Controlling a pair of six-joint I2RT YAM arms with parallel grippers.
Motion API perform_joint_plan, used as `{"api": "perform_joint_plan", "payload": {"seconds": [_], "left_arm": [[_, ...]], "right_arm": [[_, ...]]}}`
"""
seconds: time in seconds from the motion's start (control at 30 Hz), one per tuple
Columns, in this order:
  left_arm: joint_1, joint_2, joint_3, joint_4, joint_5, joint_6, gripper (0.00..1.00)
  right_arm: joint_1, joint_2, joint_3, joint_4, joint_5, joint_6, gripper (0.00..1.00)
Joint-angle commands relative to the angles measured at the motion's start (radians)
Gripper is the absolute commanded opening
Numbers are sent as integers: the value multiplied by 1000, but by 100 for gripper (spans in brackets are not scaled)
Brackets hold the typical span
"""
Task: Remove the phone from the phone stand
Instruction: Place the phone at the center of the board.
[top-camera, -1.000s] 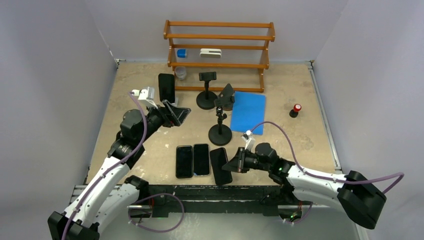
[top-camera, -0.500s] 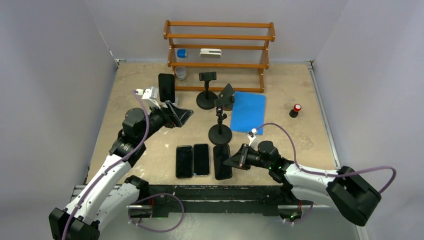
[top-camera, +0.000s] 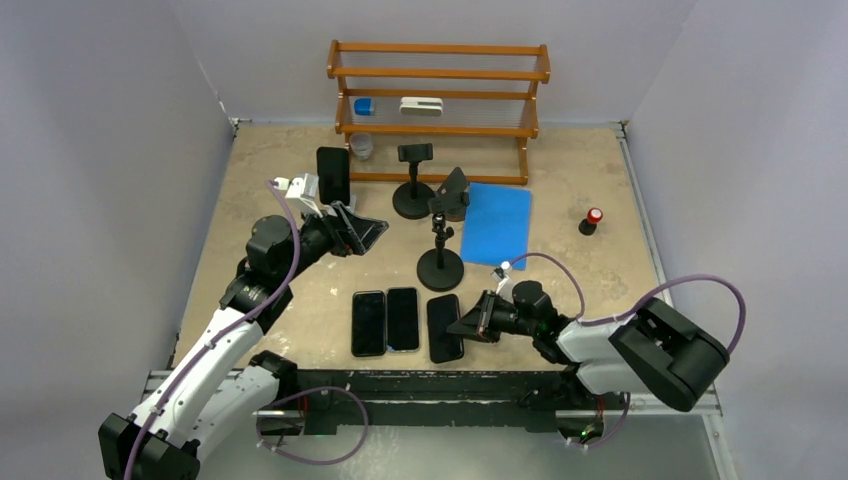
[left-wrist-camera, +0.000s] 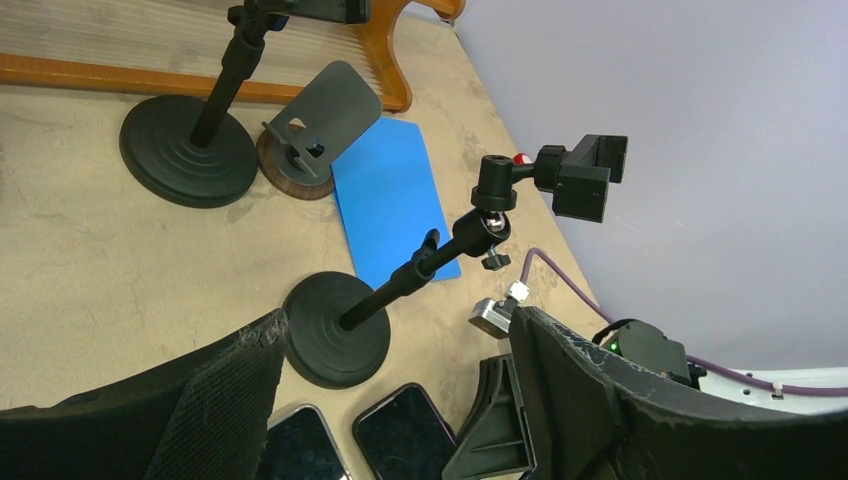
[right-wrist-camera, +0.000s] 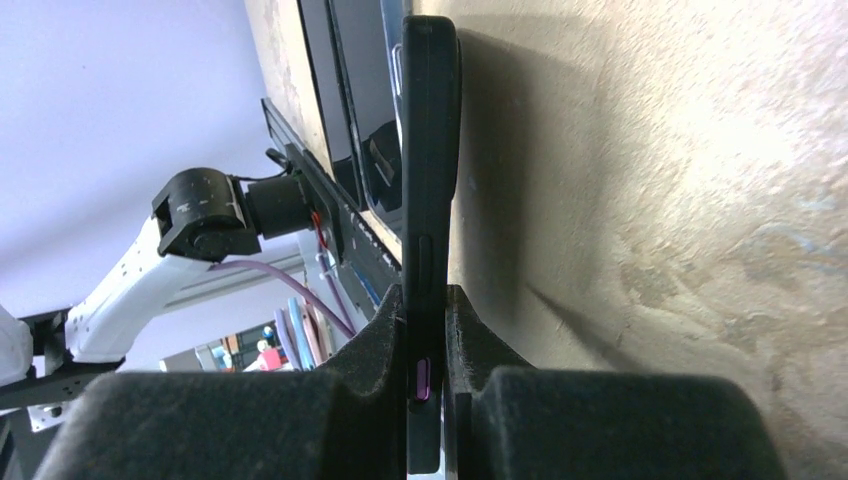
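My right gripper (top-camera: 470, 324) is shut on the long edge of a black phone (top-camera: 444, 328), held flat and low at the table's front, beside two other phones (top-camera: 385, 320). In the right wrist view the phone (right-wrist-camera: 430, 150) runs edge-on between my fingers (right-wrist-camera: 385, 335); whether it touches the table I cannot tell. The nearest phone stand (top-camera: 440, 262), a black pole on a round base, has an empty clamp (left-wrist-camera: 587, 176). My left gripper (top-camera: 362, 228) hangs open and empty left of it. Another dark phone (top-camera: 333, 175) stands upright at the back left.
A second pole stand (top-camera: 413, 190) and a grey angled holder (top-camera: 454, 188) sit in front of the wooden shelf (top-camera: 437, 90). A blue mat (top-camera: 497, 222) lies right of the stands, with a small red-topped object (top-camera: 593, 219) farther right. Grey walls enclose the table.
My right gripper has turned the held phone from slanted to parallel with the two lying phones, and the right arm has folded in. The left gripper has edged slightly right.
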Motion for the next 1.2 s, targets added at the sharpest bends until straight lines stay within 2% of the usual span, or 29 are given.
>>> {"api": "perform_joint_plan", "payload": {"seconds": [0.0,0.23,0.67,0.8,1.0,1.17], "left_arm": [[-4,-2,-5,58,14,-15,79],[-4,-15,-1,52,-3,-5,79],[-4,-23,3,46,-15,5,79],[-4,-27,4,44,-16,6,79],[-4,-33,4,44,-19,9,79],[-4,-34,4,43,-21,10,79]], "right_arm": [[-22,52,23,173,-53,28,0],[-37,184,18,326,-69,77,0],[-59,534,-23,813,-75,234,0],[-66,620,-27,914,-74,258,0],[-68,685,-18,960,-69,255,0],[-67,638,-10,852,-49,188,0]]}}
